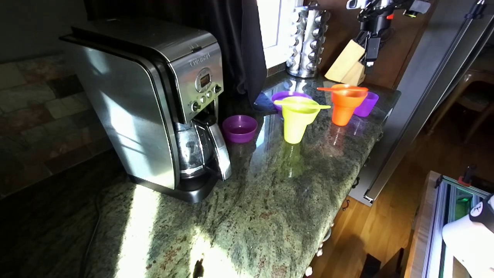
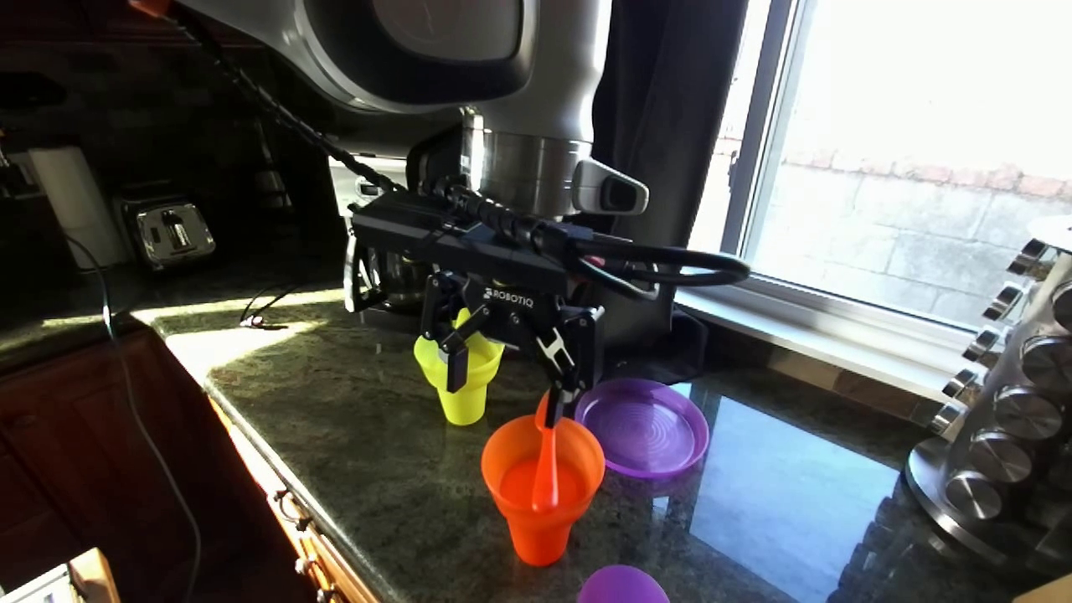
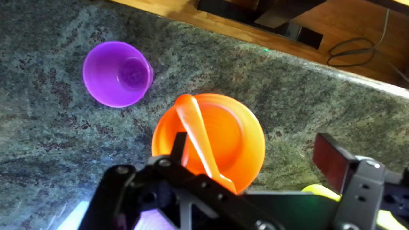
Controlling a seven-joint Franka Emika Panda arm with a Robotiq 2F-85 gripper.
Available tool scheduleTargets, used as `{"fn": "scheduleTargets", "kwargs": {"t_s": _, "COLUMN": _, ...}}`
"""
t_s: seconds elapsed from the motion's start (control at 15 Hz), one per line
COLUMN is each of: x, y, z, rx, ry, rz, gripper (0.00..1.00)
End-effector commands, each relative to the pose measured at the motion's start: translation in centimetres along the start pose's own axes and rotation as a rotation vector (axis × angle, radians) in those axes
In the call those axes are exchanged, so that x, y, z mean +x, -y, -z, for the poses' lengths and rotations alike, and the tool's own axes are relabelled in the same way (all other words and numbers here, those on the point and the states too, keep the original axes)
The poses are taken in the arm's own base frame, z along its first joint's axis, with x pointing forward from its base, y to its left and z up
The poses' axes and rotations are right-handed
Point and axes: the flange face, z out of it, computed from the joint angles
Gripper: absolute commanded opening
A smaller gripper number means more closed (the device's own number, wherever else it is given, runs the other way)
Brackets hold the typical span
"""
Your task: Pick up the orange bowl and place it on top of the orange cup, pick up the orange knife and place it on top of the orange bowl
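on a polished, speckled dark green stone desk, in both exterior views: a small tapered bright-orange plastic cup, standing upright. on top of that cup, mouth upward, a small shallow round bright-orange plastic bowl. across the rim of the orange bowl, a slim bright-orange plastic knife, lying roughly level in an exterior view, with one end jutting past the rim.

over this orange stack, a black two-fingered metal tool on a grey robot arm, spread wide and gripping nothing. in the wrist view, one finger above the orange bowl, just beside the knife, and the other, with a dark red pad, out past the rim.

near the orange stack, apart from it, an upright tapered purple plastic cup. also on the desk, a yellow stack: a tapered yellow plastic cup below, a shallow round yellow plastic bowl on it, and a slim yellow plastic utensil across the top. near both stacks, a wide shallow round purple plastic dish. beside a boxy silver-and-black coffee maker, a round purplish-red plastic bowl.
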Motion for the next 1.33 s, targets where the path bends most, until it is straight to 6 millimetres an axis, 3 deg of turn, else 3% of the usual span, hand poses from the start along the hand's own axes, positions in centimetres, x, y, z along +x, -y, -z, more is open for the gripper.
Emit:
{"fn": "scheduleTargets", "kwargs": {"t_s": 0.0, "x": 0.6, "y": 0.9, "z": -0.5, "rx": -0.011, "ry": -0.044, "rz": -0.066, "gripper": 1.00}}
{"fn": "scheduleTargets", "kwargs": {"t_s": 0.73, "x": 3.0, "y": 0.8, "z": -0.7, "rx": -0.069, "ry": -0.165, "rz": -0.086, "gripper": 1.00}}
{"fn": "scheduleTargets", "kwargs": {"t_s": 0.8, "x": 2.9, "y": 0.5, "z": 0.1, "rx": -0.077, "ry": -0.139, "rz": -0.088, "gripper": 1.00}}
{"fn": "scheduleTargets", "kwargs": {"t_s": 1.27, "x": 3.1, "y": 0.5, "z": -0.3, "rx": -0.080, "ry": -0.144, "rz": -0.086, "gripper": 1.00}}
